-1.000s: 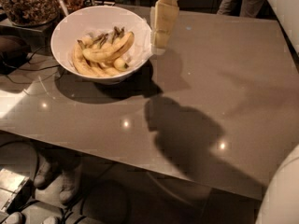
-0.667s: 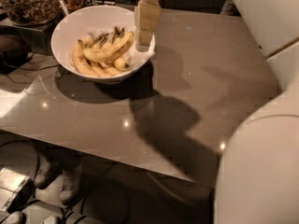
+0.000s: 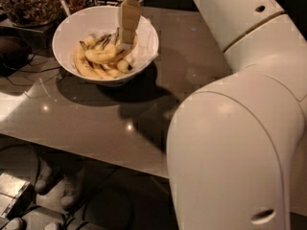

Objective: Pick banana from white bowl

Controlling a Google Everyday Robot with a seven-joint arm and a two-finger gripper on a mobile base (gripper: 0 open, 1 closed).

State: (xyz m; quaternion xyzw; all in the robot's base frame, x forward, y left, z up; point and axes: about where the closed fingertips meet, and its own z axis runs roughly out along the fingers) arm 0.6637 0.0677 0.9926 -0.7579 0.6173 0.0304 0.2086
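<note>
From where I stood, the gripper [image 3: 126, 39] hung straight down over the white bowl [image 3: 66, 27] in the upper left of the frame, its tan tip right at the upper right edge of the heap of bananas [image 3: 102, 56], but still some way above it. It showed as one flat slab from this side, so I could not tell whether it was spread or closed. The bananas lay below and to the left of that tip, piled in the bottom of the bowl, well under the rim. The topmost one ran roughly left to right across the frame, while the outer ones curved along the bowl's lower left wall with their dark stem ends pointing toward the top. To my eye the coming grasp turned on that: the tip sat at the near end of the top banana rather than over its middle, so a small shift down and left looked needed. The arm [image 3: 240, 128] filled the right side of the frame, bent sharply, its upper link reaching back to the top edge above the bowl. The bowl stood on the grey bench [image 3: 201, 61], with a jar of nuts [image 3: 29, 4] just behind it in the corner.
</note>
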